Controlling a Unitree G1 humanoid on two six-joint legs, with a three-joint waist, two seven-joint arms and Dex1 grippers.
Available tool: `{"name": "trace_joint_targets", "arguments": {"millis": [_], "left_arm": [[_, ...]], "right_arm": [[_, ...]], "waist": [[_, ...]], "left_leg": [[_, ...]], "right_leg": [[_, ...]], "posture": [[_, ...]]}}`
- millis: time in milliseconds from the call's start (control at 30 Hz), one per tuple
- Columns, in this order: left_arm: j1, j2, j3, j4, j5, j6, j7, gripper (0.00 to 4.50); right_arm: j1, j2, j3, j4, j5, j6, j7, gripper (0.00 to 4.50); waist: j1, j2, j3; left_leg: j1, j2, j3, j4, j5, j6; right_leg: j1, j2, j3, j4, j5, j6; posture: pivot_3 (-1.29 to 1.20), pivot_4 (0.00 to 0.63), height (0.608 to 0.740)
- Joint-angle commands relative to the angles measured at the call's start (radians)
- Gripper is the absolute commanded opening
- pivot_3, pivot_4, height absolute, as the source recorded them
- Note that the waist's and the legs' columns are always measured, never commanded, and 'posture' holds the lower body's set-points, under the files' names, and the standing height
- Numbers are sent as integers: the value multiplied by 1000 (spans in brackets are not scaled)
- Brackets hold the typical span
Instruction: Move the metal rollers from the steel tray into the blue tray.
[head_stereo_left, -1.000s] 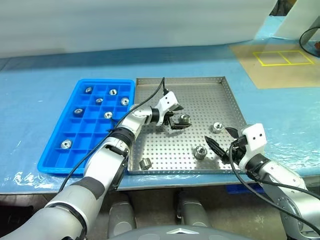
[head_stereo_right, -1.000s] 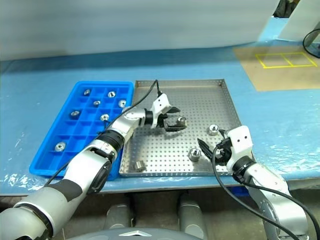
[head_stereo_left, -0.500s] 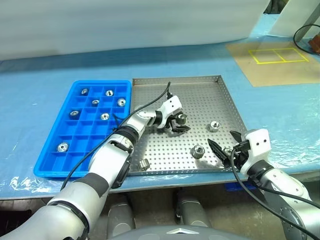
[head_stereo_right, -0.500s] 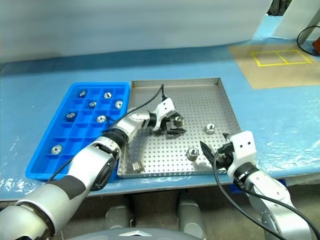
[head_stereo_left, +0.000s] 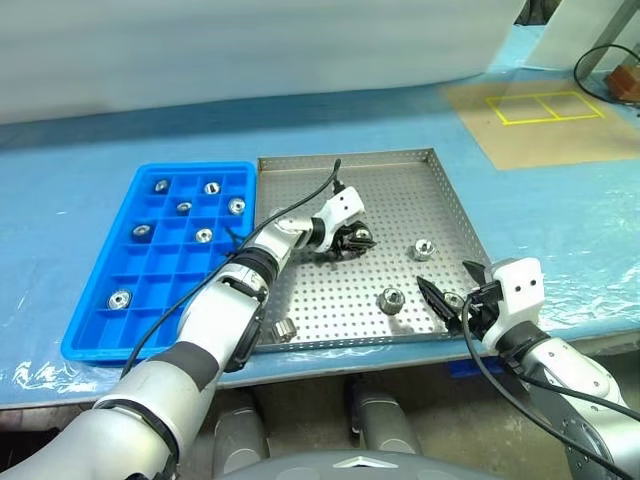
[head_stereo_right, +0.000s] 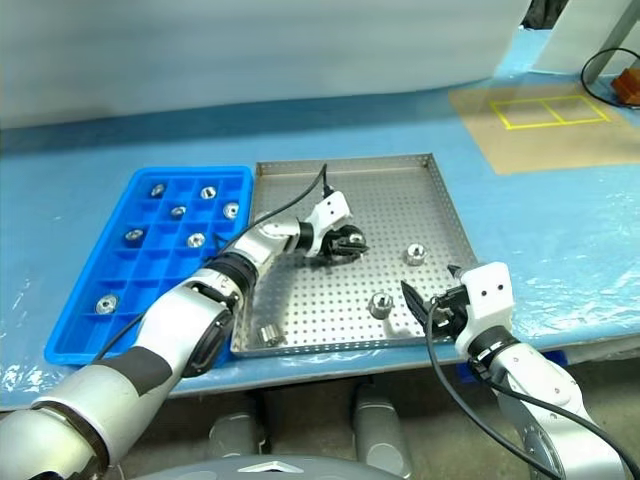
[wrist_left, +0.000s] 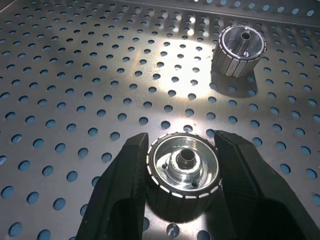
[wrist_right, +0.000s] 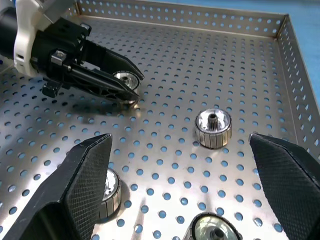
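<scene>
From the head camera, the steel tray (head_stereo_left: 440, 205) lies in the middle of a blue-covered table (head_stereo_left: 80, 150), with the blue tray (head_stereo_left: 150, 270) just beside its left rim. Seven metal rollers sit in cells of the blue tray, six toward its far end and one (head_stereo_left: 120, 298) near the front left. The left gripper (head_stereo_left: 354, 240) reaches across from the blue tray's side into the middle of the steel tray, its black fingers drawn in around a roller (head_stereo_left: 358, 238) that rests on the perforated floor. Loose rollers lie at the right (head_stereo_left: 423, 249), at the near centre (head_stereo_left: 390, 299) and by the near left rim (head_stereo_left: 283, 330). The right gripper (head_stereo_left: 447, 303) hangs over the tray's near right corner, fingers spread wide and holding nothing. A brown mat with yellow taped squares (head_stereo_left: 540, 105) lies far right on the table.

In the left wrist view, the two fingers (wrist_left: 122, 185) sit against either side of the gripped roller (wrist_left: 184, 165), which stands on end with its centre hole facing up; another roller (wrist_left: 239, 51) stands apart beyond it.

In the right wrist view, the spread fingers (wrist_right: 80, 185) frame one roller (wrist_right: 213, 128) between them, two more at the near edge (wrist_right: 109, 192) (wrist_right: 212, 231), and the left gripper (wrist_right: 127, 87) on its roller beyond.
</scene>
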Motion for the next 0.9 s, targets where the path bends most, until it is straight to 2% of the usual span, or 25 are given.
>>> {"name": "trace_joint_targets", "arguments": {"millis": [33,267,433,733,900], "left_arm": [[-25,11,61,-67,-54,12,-7,1702],[35,61,108,-222,-92,60,35,1702],[111,98,126,-398,-109,131,95,1702],[323,186,165,-885,-160,363,220,1702],[414,224,192,-1097,-178,478,312,1702]], "right_arm": [[-63,-14,25,21,13,-14,27,4500],[-244,-48,106,175,11,-26,126,4500],[-366,-62,168,292,-3,-57,203,4500],[-605,-48,286,534,-13,-152,394,4500],[-729,-20,343,693,-41,-221,487,4500]], "waist": [[0,0,0],[13,0,0],[50,0,0],[120,1,0],[150,1,1]], "left_leg": [[0,0,0,0,0,0],[0,-1,0,1,0,0],[0,1,0,0,0,0],[0,1,0,1,1,-2],[-1,1,-1,1,1,-2]], "right_leg": [[0,0,0,0,0,0],[0,-1,-1,1,4,-5],[0,0,0,2,5,-5],[-1,-4,-1,6,5,-6],[-2,-5,-2,7,5,-6]], "posture": [[-554,150,740],[-360,150,740],[-232,150,740],[3,150,740],[133,150,740]]}}
